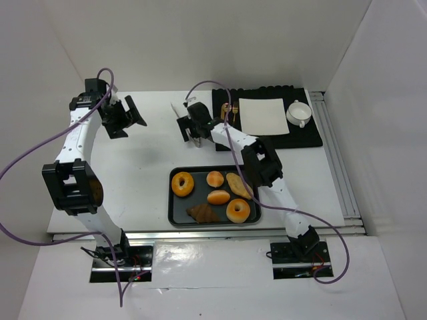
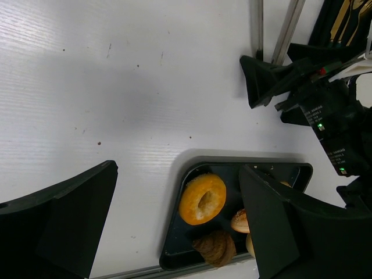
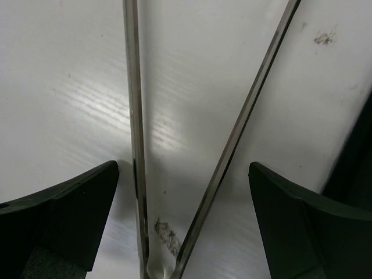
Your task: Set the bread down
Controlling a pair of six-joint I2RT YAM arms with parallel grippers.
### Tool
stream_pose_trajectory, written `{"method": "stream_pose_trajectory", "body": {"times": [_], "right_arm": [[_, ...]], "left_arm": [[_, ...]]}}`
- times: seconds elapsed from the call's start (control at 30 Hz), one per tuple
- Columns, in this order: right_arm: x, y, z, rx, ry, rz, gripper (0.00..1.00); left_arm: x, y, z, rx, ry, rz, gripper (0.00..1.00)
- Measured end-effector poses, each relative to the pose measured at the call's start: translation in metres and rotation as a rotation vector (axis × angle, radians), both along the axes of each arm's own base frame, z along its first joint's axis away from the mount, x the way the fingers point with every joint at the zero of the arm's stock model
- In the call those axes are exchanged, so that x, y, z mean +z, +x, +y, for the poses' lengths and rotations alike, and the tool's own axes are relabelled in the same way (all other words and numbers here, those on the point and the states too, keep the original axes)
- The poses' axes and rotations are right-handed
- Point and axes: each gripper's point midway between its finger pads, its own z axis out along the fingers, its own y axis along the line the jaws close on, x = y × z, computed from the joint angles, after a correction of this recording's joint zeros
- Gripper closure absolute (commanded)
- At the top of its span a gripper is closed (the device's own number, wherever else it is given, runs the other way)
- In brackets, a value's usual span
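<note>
Two glossy golden ring breads lie in a black tray (image 1: 175, 215): one bagel (image 1: 183, 184) at its far left, the other bagel (image 1: 238, 211) at its near right. The left wrist view shows the far-left bagel (image 2: 202, 198). My left gripper (image 1: 130, 120) is open and empty above the bare table, far left of the tray; it also shows in the left wrist view (image 2: 177, 174). My right gripper (image 1: 190, 135) is open just beyond the tray, over metal tongs (image 3: 135, 116) that lie on the table between its fingers, seen in the right wrist view (image 3: 183, 168). The fingers stand apart from the tongs' arms.
The tray also holds two round buns (image 1: 215, 179), a long bread (image 1: 238, 185) and a croissant (image 1: 202, 213). A black mat (image 1: 313, 137) at the back right carries a white napkin (image 1: 262, 115), a white cup (image 1: 299, 112) and golden cutlery (image 1: 230, 110).
</note>
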Motion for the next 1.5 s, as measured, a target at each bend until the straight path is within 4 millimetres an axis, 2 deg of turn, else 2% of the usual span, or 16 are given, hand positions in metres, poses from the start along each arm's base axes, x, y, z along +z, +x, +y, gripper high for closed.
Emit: {"method": "stream_pose_trajectory", "body": {"times": [0.13, 0.23, 0.3, 0.4, 0.43, 0.53, 0.67, 0.8, 0.9, 0.97, 1.07, 1.13, 1.17, 1.23, 1.4, 1.5], "right_arm": [[0.001, 0.020, 0.009, -0.046, 0.011, -0.077, 0.00], [0.001, 0.039, 0.020, -0.071, 0.035, -0.129, 0.07], [0.001, 0.050, 0.025, -0.080, 0.052, -0.161, 0.22], [0.003, 0.055, 0.028, -0.089, 0.066, -0.181, 0.45], [0.003, 0.055, 0.027, -0.093, 0.063, -0.184, 0.60], [0.003, 0.055, 0.026, -0.110, 0.060, -0.192, 0.79], [0.009, 0.048, 0.024, -0.113, 0.045, -0.178, 0.84], [0.043, 0.027, 0.016, -0.082, 0.045, -0.137, 0.84], [0.100, 0.000, 0.009, -0.036, 0.090, -0.121, 0.82], [0.148, -0.024, -0.001, -0.007, 0.131, -0.120, 0.82], [0.213, -0.072, -0.028, 0.023, 0.194, -0.119, 0.81], [0.234, -0.112, -0.052, 0.041, 0.222, -0.088, 0.78], [0.240, -0.130, -0.063, 0.046, 0.231, -0.066, 0.76], [0.236, -0.171, -0.084, 0.056, 0.237, 0.007, 0.71], [0.192, -0.263, -0.130, 0.002, 0.204, 0.259, 0.66], [0.182, -0.306, -0.152, -0.060, 0.190, 0.367, 0.66]], "left_arm": [[-0.002, 0.001, 0.000, 0.000, -0.001, 0.003, 0.01], [-0.004, 0.002, 0.000, -0.002, -0.004, 0.004, 0.01], [-0.006, 0.002, -0.001, -0.004, -0.007, 0.007, 0.01], [-0.009, 0.001, 0.000, -0.004, -0.008, 0.013, 0.01], [-0.010, 0.000, 0.000, -0.005, -0.007, 0.014, 0.01], [-0.013, -0.001, 0.002, -0.010, -0.002, 0.020, 0.01], [-0.014, -0.002, 0.002, -0.013, -0.004, 0.021, 0.01], [-0.015, -0.002, 0.000, -0.019, -0.018, 0.019, 0.01], [-0.017, -0.003, -0.001, -0.022, -0.023, 0.026, 0.01], [-0.019, -0.004, -0.001, -0.022, -0.024, 0.030, 0.01], [-0.017, -0.005, -0.001, -0.021, -0.024, 0.025, 0.01], [-0.015, -0.005, -0.001, -0.021, -0.023, 0.019, 0.01], [-0.014, -0.005, -0.001, -0.021, -0.022, 0.016, 0.01], [-0.011, -0.006, -0.001, -0.021, -0.021, 0.009, 0.01], [-0.004, -0.007, -0.001, -0.021, -0.018, -0.007, 0.01], [0.003, -0.009, -0.001, -0.021, -0.014, -0.025, 0.01]]}}
